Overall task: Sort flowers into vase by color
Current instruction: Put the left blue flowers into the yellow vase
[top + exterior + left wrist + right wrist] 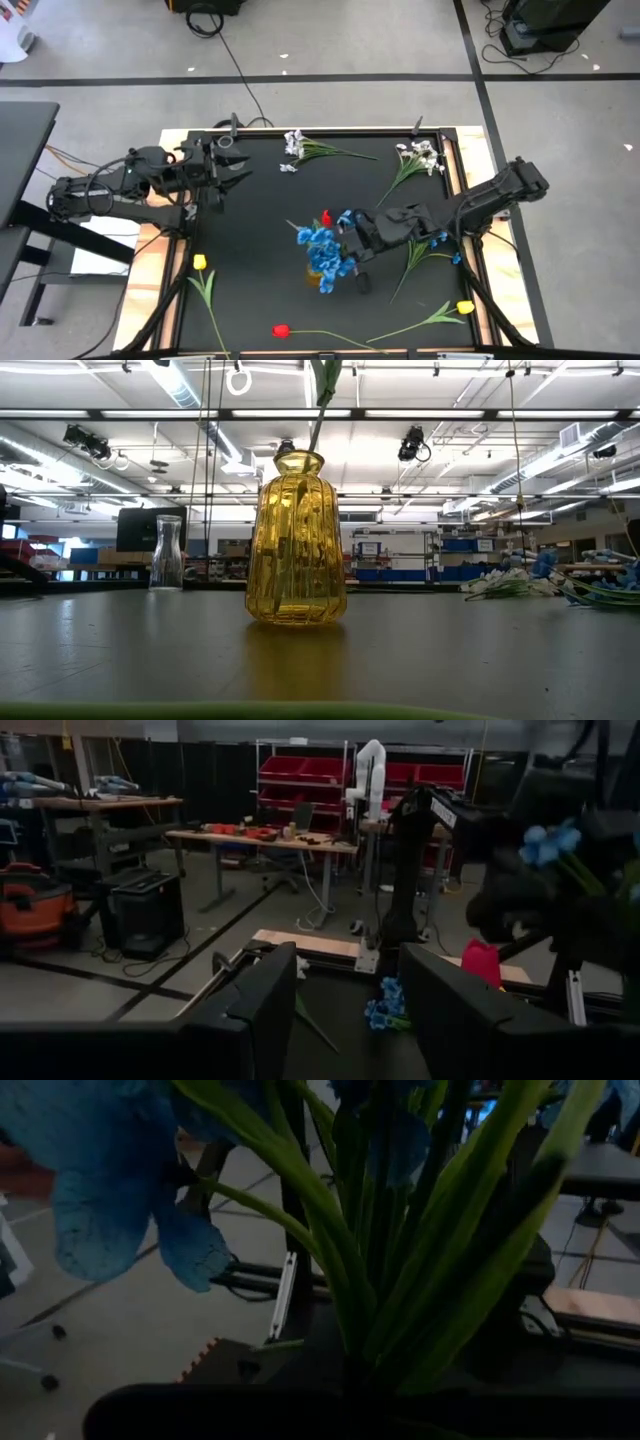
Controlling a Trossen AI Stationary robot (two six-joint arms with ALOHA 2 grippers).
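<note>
A yellow ribbed glass vase (297, 540) stands mid-table, and a green stem (322, 400) runs down into its mouth. Above it in the high view is a blue blossom spray (322, 245) with my right gripper (352, 240) shut on it. A red blossom (326, 217) shows beside the blue ones; I cannot tell what bears it. My left gripper (235, 175) stays open at the table's far left, level, with nothing between its fingers (270, 1010). A clear vase (167, 552) stands farther back. My right gripper pinches the blue spray's bundle of green stems and leaves (375, 1335) between its two fingers, coming roughly level from the table's right side, across the stems. The spray stands nearly upright over the yellow vase, its blossoms (110, 1190) above the fingers. The gripper's own body hides the pinch.
Loose flowers lie flat on the black mat: white sprays (296, 146) (421, 155) at the far edge, another blue spray (440, 240) under the right arm, yellow tulips (200, 262) (465, 307) and a red tulip (281, 330) near the front. Wooden rails (470, 160) frame the mat.
</note>
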